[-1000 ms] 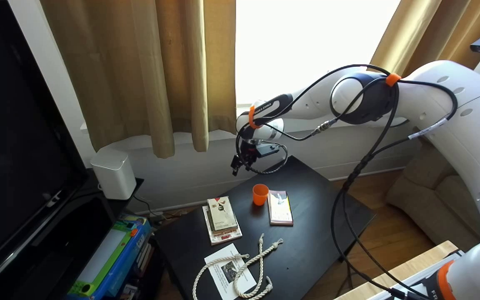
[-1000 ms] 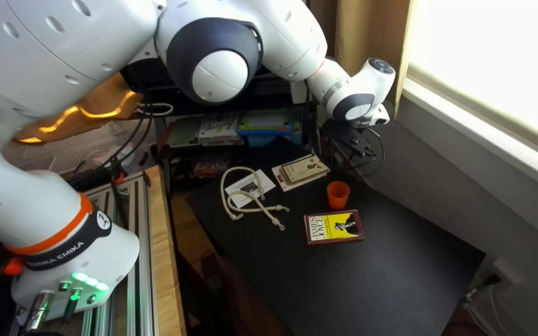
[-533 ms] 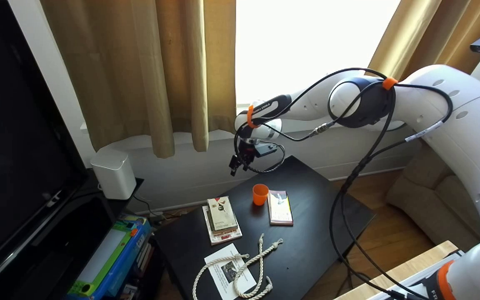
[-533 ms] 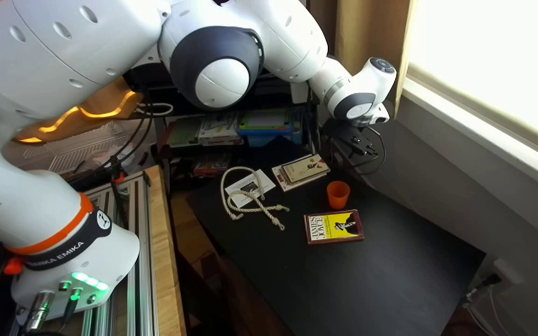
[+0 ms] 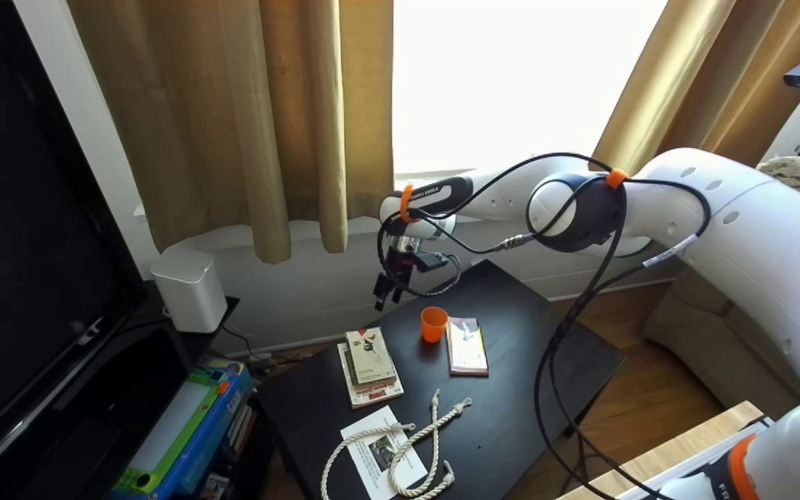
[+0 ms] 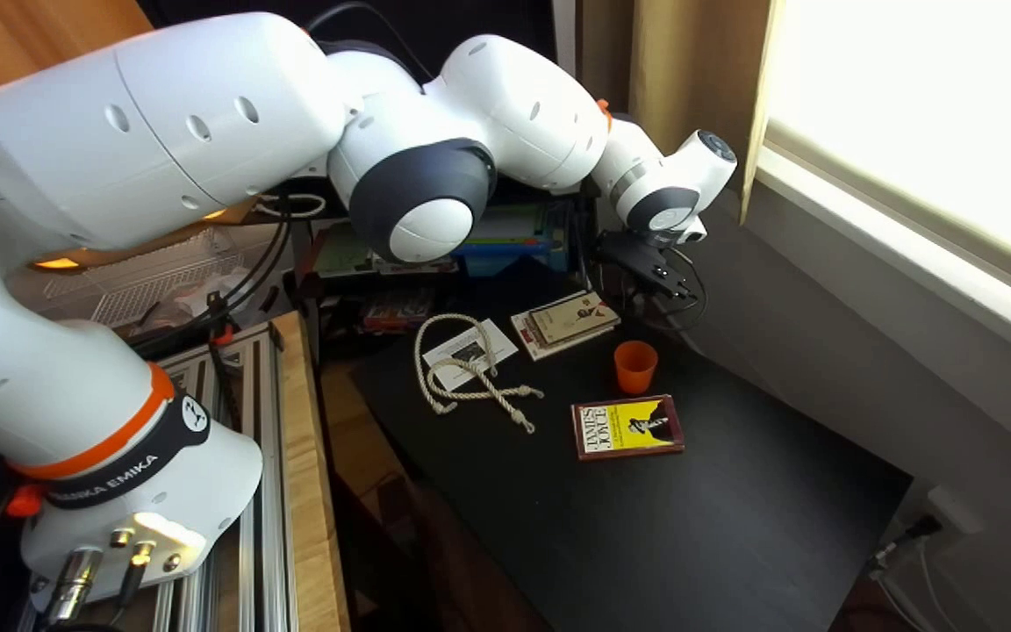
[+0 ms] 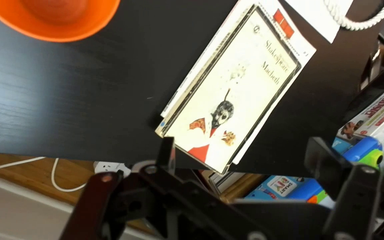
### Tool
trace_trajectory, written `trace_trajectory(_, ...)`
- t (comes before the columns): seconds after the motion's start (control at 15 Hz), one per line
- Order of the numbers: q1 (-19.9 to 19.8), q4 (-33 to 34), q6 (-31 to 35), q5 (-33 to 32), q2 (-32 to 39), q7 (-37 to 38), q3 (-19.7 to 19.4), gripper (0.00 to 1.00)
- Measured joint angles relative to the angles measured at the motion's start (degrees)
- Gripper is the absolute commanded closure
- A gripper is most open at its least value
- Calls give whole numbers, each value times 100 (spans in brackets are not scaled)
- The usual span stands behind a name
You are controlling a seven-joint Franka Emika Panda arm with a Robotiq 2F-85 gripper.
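My gripper (image 7: 244,155) is open and empty, its two black fingers wide apart in the wrist view. In an exterior view the gripper (image 5: 387,298) hangs in the air above the table's far edge. It is nearest to a stack of books (image 5: 372,361), topped by a cream Macbeth book (image 7: 235,90), which lies partly beyond the fingertips in the wrist view. An orange cup (image 5: 433,324) stands upright on the table, also seen in the wrist view (image 7: 58,20). A yellow James Joyce book (image 6: 628,427) lies flat beside the cup. The gripper touches nothing.
The black table (image 6: 716,527) carries a cream rope (image 6: 470,395) lying over a white printed sheet (image 5: 372,472). A wall, a window and a curtain (image 5: 303,139) stand behind the arm. A shelf with colourful toys and boxes (image 5: 185,423) stands beside the table.
The arm has lowered and the gripper has moved down and slightly toward the book stack, tilting to point more downward. The cup, books, rope and sheet have not moved.
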Motion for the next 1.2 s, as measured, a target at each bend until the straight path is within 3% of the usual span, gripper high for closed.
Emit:
trace_trajectory(0.13,112,371,-386,5,234,-126,2,0)
trace_trajectory(0.4,333,373,-467,75,250,-242,-212,0)
trace_trajectory(0.8,788,227,66,43,248,-180,-749,0)
trace_trajectory(1.2,884,39,478,44,248,24,-788,0)
